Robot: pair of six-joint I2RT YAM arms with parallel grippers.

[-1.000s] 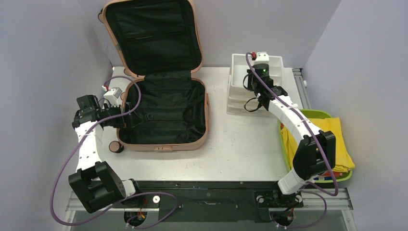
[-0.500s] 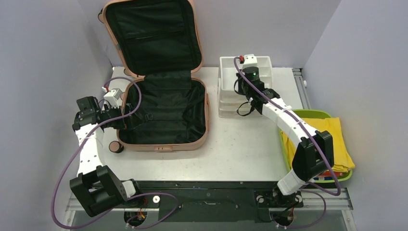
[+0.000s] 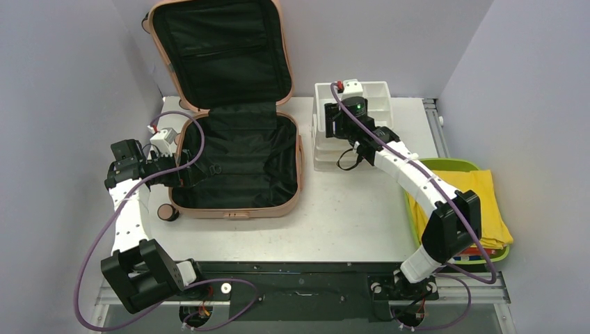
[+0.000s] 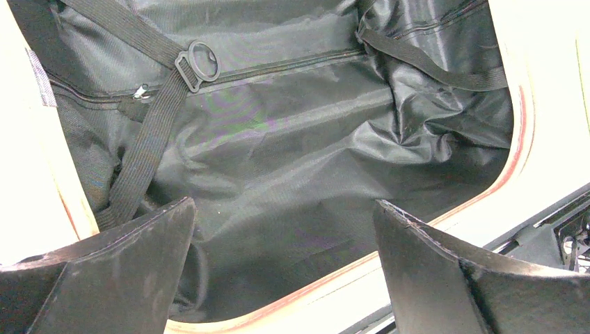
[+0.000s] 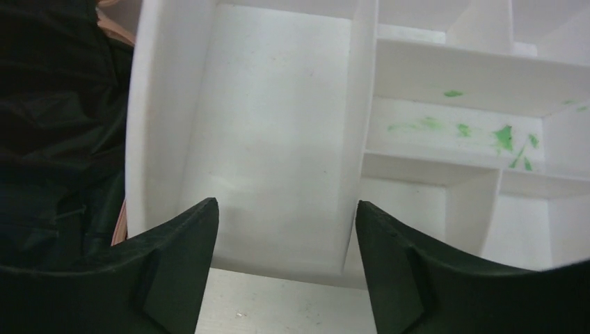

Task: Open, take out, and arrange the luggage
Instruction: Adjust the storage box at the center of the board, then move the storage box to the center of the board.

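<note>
Blocking organizer (image 5: pixel 271 139) near edge: right claw (image 5: pixel 283 209) fingers (image 5: pixel 167 271).

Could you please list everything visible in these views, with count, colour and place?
luggage: one, salmon-pink with black lining, open, far left of the table, lid upright.
drawer organizer: one, white, right of the luggage.
tray: one, lime-green, at the right side.
cloth: one pile, yellow, in the tray.
table: one, white, under the luggage and organizer.
left gripper: one, black, open, over the luggage's lining.
right gripper: one, black, open, over the organizer's near wall.
</note>
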